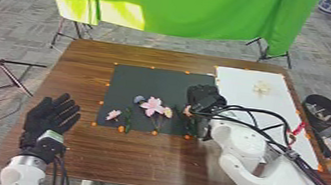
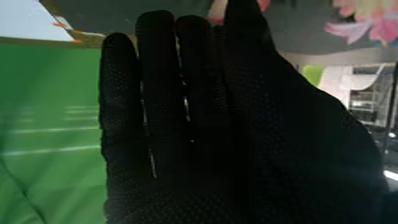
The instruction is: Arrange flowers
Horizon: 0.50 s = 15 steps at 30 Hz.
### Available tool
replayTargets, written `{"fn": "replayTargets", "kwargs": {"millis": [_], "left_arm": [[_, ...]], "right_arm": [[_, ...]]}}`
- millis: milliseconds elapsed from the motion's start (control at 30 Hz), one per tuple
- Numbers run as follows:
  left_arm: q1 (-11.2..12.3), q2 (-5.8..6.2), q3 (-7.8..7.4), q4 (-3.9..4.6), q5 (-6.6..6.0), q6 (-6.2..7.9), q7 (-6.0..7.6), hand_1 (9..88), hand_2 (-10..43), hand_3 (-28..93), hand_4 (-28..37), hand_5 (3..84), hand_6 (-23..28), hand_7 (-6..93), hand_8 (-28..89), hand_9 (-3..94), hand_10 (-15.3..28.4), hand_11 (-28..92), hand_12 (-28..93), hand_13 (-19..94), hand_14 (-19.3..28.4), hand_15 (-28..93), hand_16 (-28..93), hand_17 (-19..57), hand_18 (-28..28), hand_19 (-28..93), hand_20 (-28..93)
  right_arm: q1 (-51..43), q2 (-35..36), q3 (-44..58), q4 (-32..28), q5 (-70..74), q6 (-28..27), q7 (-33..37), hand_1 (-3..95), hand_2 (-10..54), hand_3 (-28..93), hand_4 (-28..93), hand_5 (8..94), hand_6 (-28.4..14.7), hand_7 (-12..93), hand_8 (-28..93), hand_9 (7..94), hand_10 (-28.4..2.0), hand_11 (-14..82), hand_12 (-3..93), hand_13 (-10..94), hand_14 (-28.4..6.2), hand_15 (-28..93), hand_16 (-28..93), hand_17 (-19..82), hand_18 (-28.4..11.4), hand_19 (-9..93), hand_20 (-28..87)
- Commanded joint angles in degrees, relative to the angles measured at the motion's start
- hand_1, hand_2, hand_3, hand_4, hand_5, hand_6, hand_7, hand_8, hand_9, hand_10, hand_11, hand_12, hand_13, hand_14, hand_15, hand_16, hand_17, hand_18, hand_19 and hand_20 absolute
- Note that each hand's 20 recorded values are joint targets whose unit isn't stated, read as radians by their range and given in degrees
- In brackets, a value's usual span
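Black glove on the right hand [image 1: 205,96]: it sits over the right part of the dark mat [image 1: 134,83], close to the white sheet [image 1: 236,106]. Right arm [image 1: 250,146] comes in from the near right, slanting far and left across the sheet's near part, cables along its top. Wrist view: right hand [image 2: 169,115] has straight fingers, pressed nearly together, thin slits between them. Pink petals [image 2: 217,11] show behind the tips; can't tell if anything is pinched.

Left hand [image 1: 53,114] is at the table's left side, left of the mat, fingers straight, slightly spread, pointing far. Left arm [image 1: 24,171] comes in from the near left.

Flowers: big pink flower [image 1: 152,106] on the mat, left of the right hand. Blue-purple flower [image 1: 139,99] just left of that, small pink flower [image 1: 114,114] farther left and nearer. Pale flower cluster [image 1: 262,88] on the sheet's far part. Brown table [image 1: 137,152] under it all.
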Motion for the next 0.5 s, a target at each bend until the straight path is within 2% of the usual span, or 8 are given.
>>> {"fn": "replayTargets", "kwargs": {"millis": [33, 133, 200, 300, 400, 500], "left_arm": [[1.2, -0.46, -0.18, -0.49, -0.62, 0.76, 0.93, 30.9, 17.6, 71, -28.3, 46.4, 11.3, 20.2, -10, 41.2, 17.4, 35, 12, 30, 18.6, 53, -11, -6.2, 16.8, 43, 10], [1.2, -0.45, -0.03, -0.57, -0.69, 0.64, 0.89, 30.8, 17.5, 71, -28.3, 46.4, 11.3, 20.2, -10, 41.1, 17.4, 35, 12, 30, 18.6, 53, -11, -6.2, 16.8, 43, 10], [1.4, -0.49, 0.12, -0.75, -0.74, 1.39, 1.05, 30.8, 17.5, 71, -28.3, 46.3, 11.3, 20.2, -10, 41.1, 17.5, 35, 12, 30, 18.6, 53, -11, -6.2, 16.8, 43, 10], [1.5, -0.5, 0.13, -0.72, -0.76, 1.17, 1.28, 30.8, 17.3, 71, -28.3, 46.1, 11.4, 20.1, -10, 41.1, 17.4, 35, 12, 30, 18.6, 53, -11, -6.2, 16.8, 44, 10], [1.1, -0.57, 0.44, -0.61, -0.69, 1.01, 1.33, 30.8, 17.3, 71, -28.3, 45.9, 11.4, 20.2, -10, 41.1, 17.5, 35, 12, 30, 18.6, 53, -11, -6.2, 16.8, 44, 10], [0.8, -0.53, 0.84, -0.47, -0.69, 0.55, 1.67, 30.8, 17.3, 71, -28.3, 46.0, 11.4, 20.2, -10, 41.1, 17.4, 35, 12, 30, 18.6, 53, -11, -6.2, 16.8, 44, 10]], "right_arm": [[-0.4, -0.1, 2.2, -2.1, 1.7, -4.1, 0.8, 56.8, -9.5, 78, -28, 66.9, 0.9, 17, -11, 72.0, -12.2, 11.2, 17.5, 67, -8.1, 16, 32, 27, -16.3, 57, 22], [-1.2, 0.3, 4.4, -4.2, 4.6, -4.7, 2.0, 52.8, -9.5, 81, -28, 62.7, -0.1, 17, -12, 67.6, -12.3, 11.1, 14.8, 65, -9.7, 19, 26, 26, -16.7, 58, 21], [-1.4, 0.5, 5.6, -4.9, 6.0, -4.7, 2.7, 50.7, -9.5, 82, -28, 60.3, -1.0, 16, -12, 64.7, -12.5, 10.2, 14.4, 63, -10.4, 20, 23, 26, -16.8, 58, 21], [-1.1, 1.1, 7.3, -5.5, 7.6, -4.0, 3.9, 48.6, -9.5, 83, -28, 56.6, -1.8, 15, -12, 61.5, -13.4, 9.2, 13.9, 61, -11.1, 20, 21, 25, -16.8, 57, 20], [-0.9, 2.2, 9.1, -4.5, 6.7, -0.6, 4.6, 47.2, -9.5, 83, -28, 52.7, -2.5, 14, -12, 57.8, -14.7, 8.3, 13.7, 60, -11.7, 21, 20, 25, -17.0, 56, 19], [1.3, 3.1, 10.7, -0.2, 6.4, 1.9, 7.0, 45.3, -9.5, 82, -28, 49.7, -2.9, 13, -12, 53.3, -15.2, 6.6, 13.1, 56, -12.8, 19, 20, 24, -17.8, 56, 18]]}}
